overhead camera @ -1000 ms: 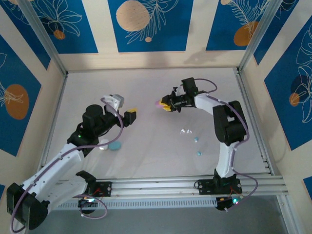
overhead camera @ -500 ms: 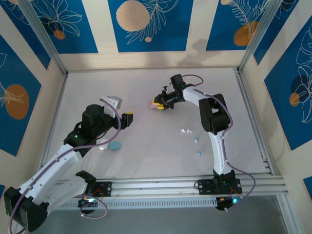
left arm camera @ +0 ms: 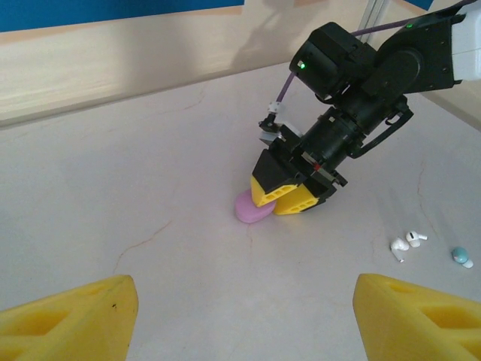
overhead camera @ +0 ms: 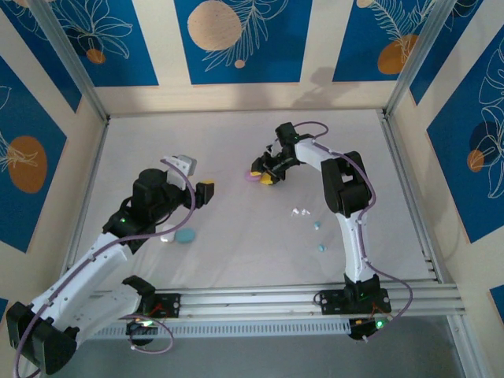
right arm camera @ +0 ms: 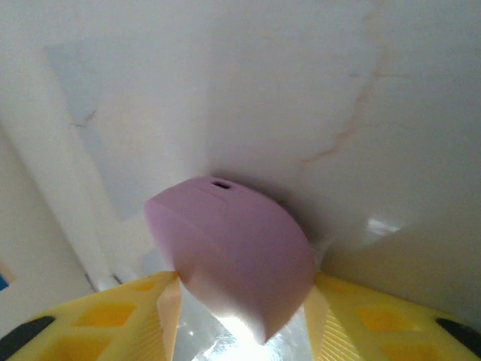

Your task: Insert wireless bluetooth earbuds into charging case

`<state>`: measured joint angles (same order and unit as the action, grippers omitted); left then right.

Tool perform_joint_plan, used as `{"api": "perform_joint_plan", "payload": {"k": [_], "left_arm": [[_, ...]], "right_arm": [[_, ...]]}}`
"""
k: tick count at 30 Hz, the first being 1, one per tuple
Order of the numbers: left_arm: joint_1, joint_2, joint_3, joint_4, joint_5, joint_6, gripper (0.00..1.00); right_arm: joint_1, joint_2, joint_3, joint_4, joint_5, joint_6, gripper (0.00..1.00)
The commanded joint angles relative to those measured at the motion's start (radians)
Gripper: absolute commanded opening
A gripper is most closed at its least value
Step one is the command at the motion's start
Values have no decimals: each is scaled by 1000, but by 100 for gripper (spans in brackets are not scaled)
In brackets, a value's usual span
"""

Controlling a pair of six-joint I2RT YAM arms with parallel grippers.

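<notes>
1. Risk: the right jaws, at the tip of the right arm [overhead camera: 349,193], sit low over the pink case [left arm camera: 252,208] mid-frame. If they let go or lift unevenly, that smooth pebble likely skids across the tabletop [left arm camera: 135,150].
2. Risk: the pink case looks shut and I can't make out any lid gap. Judging from that, no bud goes in until it's opened, and prying one-armed would probably just shove it around.
3. Risk: the buds are far smaller than the foam pads. A sloppy pinch likely flicks one away, and a low arm swing could sweep them.
4. Right jaws: yellow pads flank the pink case on both sides, part-open. Can't tell if they press it or stand just clear.
5. Left jaws, on the left arm [overhead camera: 150,197]: pads wide apart, nothing between, aimed toward the pink case.
6. White earbuds [left arm camera: 406,244]: glossy pair with short stems, just beside each other, lower right of the left wrist view.
7. Teal earbuds [overhead camera: 317,225]: two tiny round specks right of centre in the top view, just below the white pair. All are loose on the tabletop, well apart from the pink case.
8. Teal case [overhead camera: 186,235]: lower left, by the left arm, well apart from the buds.
</notes>
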<state>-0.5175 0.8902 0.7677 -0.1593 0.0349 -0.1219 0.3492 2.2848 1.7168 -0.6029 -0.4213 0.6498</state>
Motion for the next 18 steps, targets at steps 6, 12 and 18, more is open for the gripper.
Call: {"api": "perform_joint_plan", "payload": {"k": [6, 12, 18], "left_arm": [[31, 2, 28, -34, -56, -53, 78], [131, 20, 15, -73, -79, -180, 82], [270, 24, 17, -183, -104, -296, 89]], "right_arm": [[18, -200, -45, -94, 173, -121, 53], [165, -349, -217, 94, 173, -302, 53], [390, -368, -350, 301, 212, -589, 53]]}}
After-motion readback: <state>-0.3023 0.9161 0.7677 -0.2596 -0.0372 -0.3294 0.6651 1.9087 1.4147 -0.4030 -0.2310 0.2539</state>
